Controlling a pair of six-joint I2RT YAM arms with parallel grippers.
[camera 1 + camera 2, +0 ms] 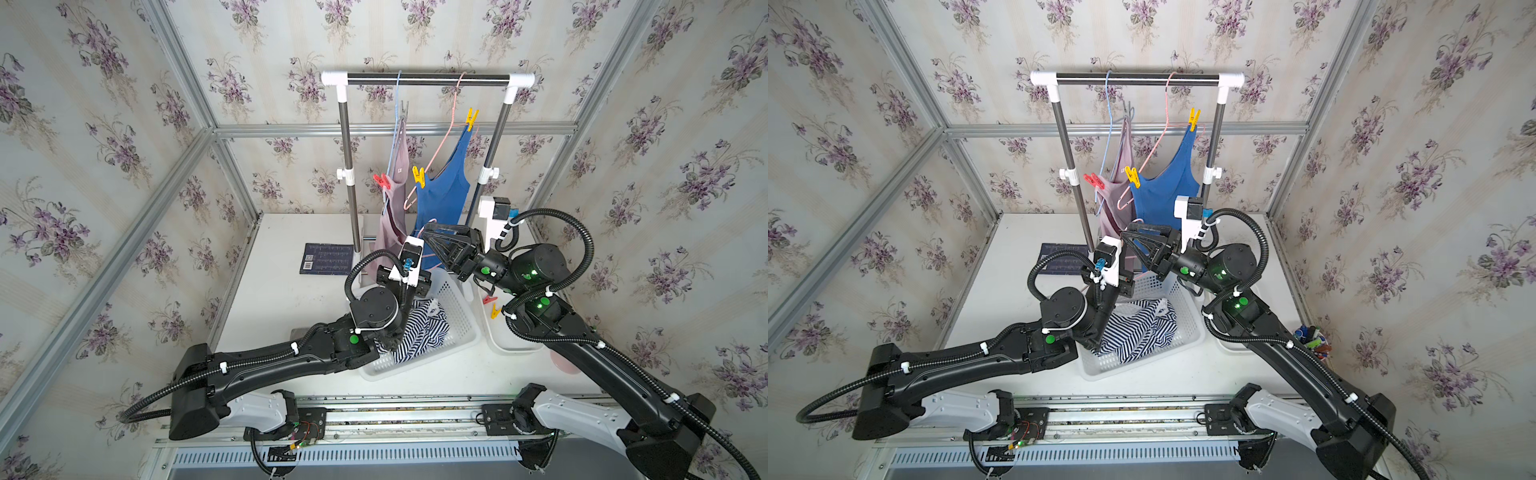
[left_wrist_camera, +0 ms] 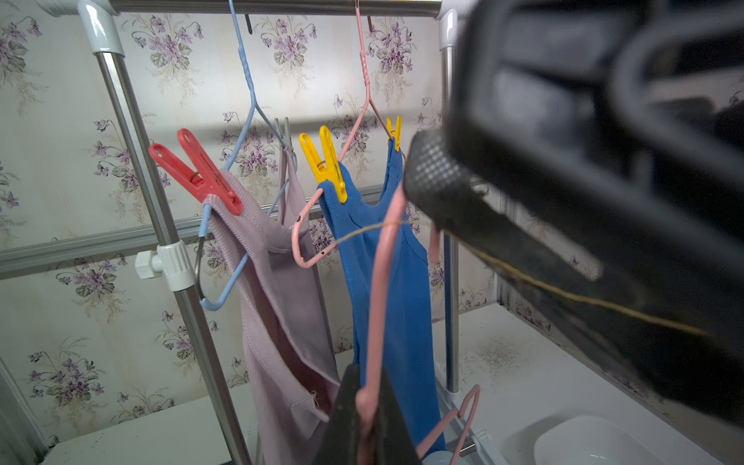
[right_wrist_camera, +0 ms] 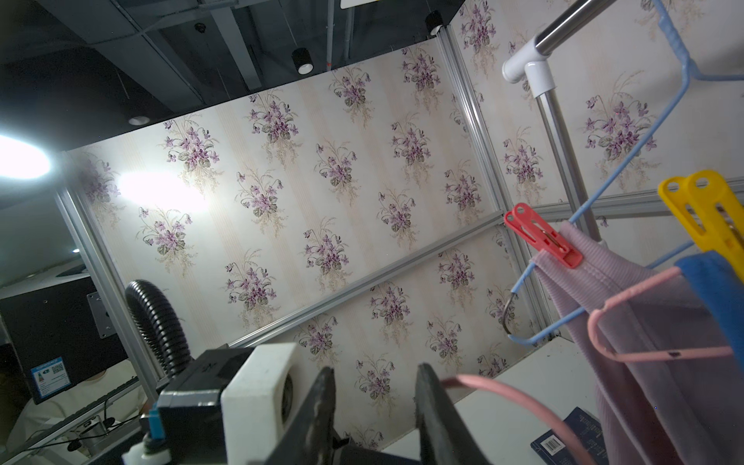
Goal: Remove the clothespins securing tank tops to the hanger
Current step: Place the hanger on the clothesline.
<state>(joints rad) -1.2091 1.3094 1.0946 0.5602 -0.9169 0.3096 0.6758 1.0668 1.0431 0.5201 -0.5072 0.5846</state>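
Left fingers [image 2: 346, 410] clamp pink coated-wire hanger [image 2: 380, 282]; right fingers [image 1: 440, 243], parted, sit beside it at 3 o'clock.

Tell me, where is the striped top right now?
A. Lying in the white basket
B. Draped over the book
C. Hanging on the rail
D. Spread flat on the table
A: the striped top lies crumpled in the white basket; only the pink top and blue top hang from the rail.
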